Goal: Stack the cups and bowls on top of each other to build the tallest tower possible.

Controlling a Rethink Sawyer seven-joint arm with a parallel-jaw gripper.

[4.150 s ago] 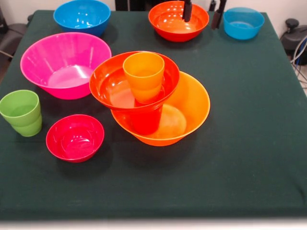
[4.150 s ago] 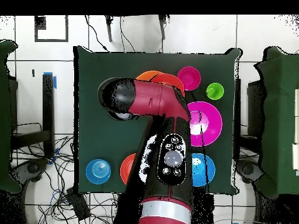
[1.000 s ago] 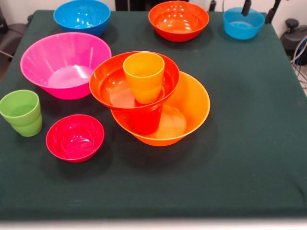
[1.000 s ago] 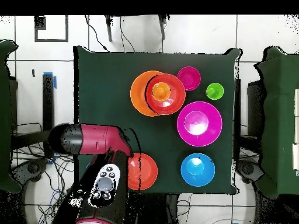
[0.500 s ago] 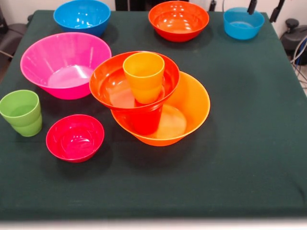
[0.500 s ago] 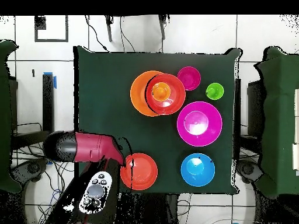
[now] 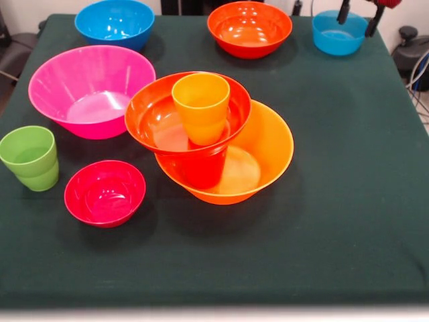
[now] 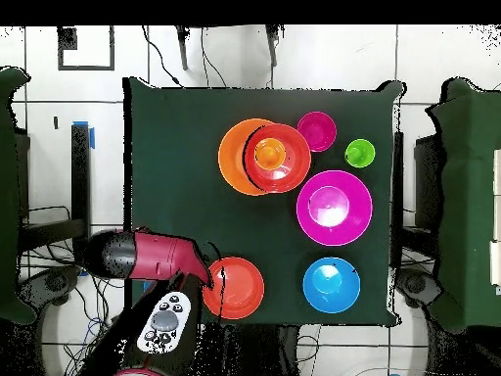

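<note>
Field notes for you, front view. The tower (image 7: 221,144) sits mid-table: the wide orange bowl (image 7: 271,144) at the base, a red-orange cup (image 7: 203,168) standing in it, a red-orange bowl (image 7: 157,114) resting on that cup and tilted toward the left, and the orange cup (image 7: 201,107) upright inside that bowl.

Loose pieces you can count: the pink bowl (image 7: 90,90) just left of the tower; the crimson bowl (image 7: 104,192) near-left of it; the light green cup (image 7: 29,157) at the left edge, apart from both bowls; the big blue bowl (image 7: 114,23) far left; a second red-orange bowl (image 7: 249,28) far centre; the small blue bowl (image 7: 340,32) at the far right corner.

The gripper (image 7: 356,18) shows only as two dark fingertips (image 7: 344,13) at the top edge, spread apart over the small blue bowl with nothing between them – released. You cannot tell whether they touch its rim.

Overhead, the red arm (image 8: 147,257) lies over the table (image 8: 176,127) corner where that bowl stands, hiding it
</note>
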